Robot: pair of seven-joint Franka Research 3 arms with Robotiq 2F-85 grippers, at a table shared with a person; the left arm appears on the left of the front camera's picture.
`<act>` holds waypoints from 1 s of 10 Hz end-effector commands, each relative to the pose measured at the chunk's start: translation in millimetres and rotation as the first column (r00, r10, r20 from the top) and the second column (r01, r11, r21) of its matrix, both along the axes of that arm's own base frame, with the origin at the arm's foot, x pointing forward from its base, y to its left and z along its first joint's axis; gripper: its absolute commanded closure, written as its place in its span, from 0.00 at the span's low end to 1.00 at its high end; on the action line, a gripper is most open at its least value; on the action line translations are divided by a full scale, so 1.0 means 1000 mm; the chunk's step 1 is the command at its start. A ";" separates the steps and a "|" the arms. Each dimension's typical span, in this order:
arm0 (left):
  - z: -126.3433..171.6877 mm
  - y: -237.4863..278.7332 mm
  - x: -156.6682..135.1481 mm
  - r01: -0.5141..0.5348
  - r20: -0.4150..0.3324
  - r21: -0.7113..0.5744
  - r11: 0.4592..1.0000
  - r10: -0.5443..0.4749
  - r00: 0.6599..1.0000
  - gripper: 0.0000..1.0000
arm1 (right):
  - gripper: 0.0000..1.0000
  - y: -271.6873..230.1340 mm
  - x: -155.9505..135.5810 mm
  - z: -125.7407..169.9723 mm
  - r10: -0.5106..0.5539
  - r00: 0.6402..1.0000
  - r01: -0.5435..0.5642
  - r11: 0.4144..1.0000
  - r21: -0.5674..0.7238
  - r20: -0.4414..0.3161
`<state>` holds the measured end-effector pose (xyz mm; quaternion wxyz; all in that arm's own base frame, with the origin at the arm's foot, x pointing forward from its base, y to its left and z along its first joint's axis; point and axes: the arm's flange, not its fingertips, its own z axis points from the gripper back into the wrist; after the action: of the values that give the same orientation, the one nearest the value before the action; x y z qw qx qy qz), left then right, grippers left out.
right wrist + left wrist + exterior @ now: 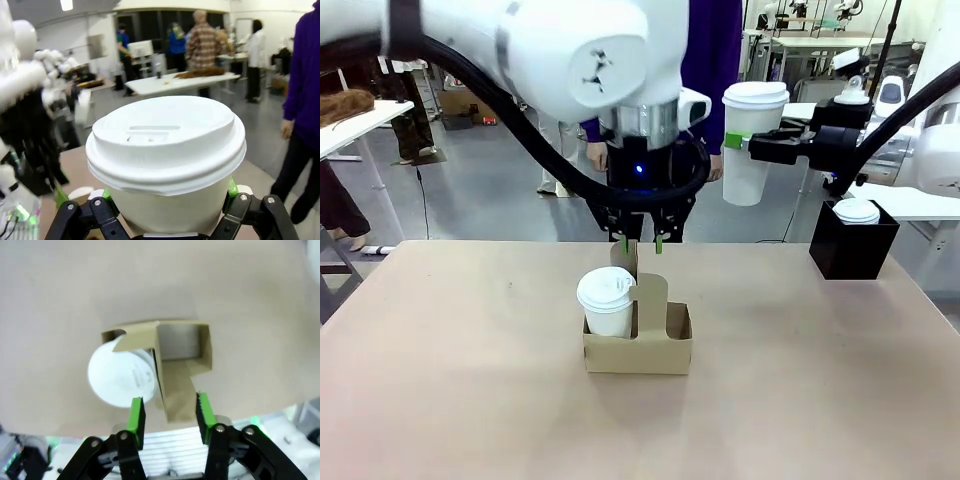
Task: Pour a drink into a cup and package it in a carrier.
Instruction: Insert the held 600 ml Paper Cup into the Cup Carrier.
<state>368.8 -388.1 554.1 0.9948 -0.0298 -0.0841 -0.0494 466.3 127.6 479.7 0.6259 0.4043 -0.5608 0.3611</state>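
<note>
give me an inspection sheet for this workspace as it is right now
surface: tan table, no spills seen
job's things: carrier mid-table, one lidded cup in its left slot, right slot empty; second lidded cup up in the air
clutter: black box at the table's right, white lid showing on top
hands: left hand open, above the carrier; right hand shut on second lidded cup
cables: black cable along the left arm
surroundings: person in purple at far side; other tables beyond

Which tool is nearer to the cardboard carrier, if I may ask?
Left. The left tool hangs open just above the carrier; the right tool holds a lidded cup high to its right.
</note>
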 end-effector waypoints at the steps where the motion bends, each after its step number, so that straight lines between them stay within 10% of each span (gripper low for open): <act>1: 0.014 0.059 -0.015 0.163 -0.047 -0.082 0.983 -0.167 0.985 0.00 | 0.12 -0.016 0.031 -0.008 0.205 0.977 -0.207 0.978 -0.023 -0.059; 5: 0.024 0.145 -0.031 0.422 0.063 -0.149 0.894 -0.417 0.907 0.00 | 0.12 -0.009 0.037 -0.047 0.424 0.901 -0.428 0.903 -0.031 -0.087; 10: 0.031 0.144 -0.024 0.411 0.046 -0.133 0.902 -0.409 0.912 0.00 | 0.12 -0.008 0.027 -0.053 0.399 0.912 -0.404 0.914 -0.042 -0.089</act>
<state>341.5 -239.5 582.0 0.9571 -0.1084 -0.0962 -0.2511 497.1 118.7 423.0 0.5701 0.5109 -0.4273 0.4810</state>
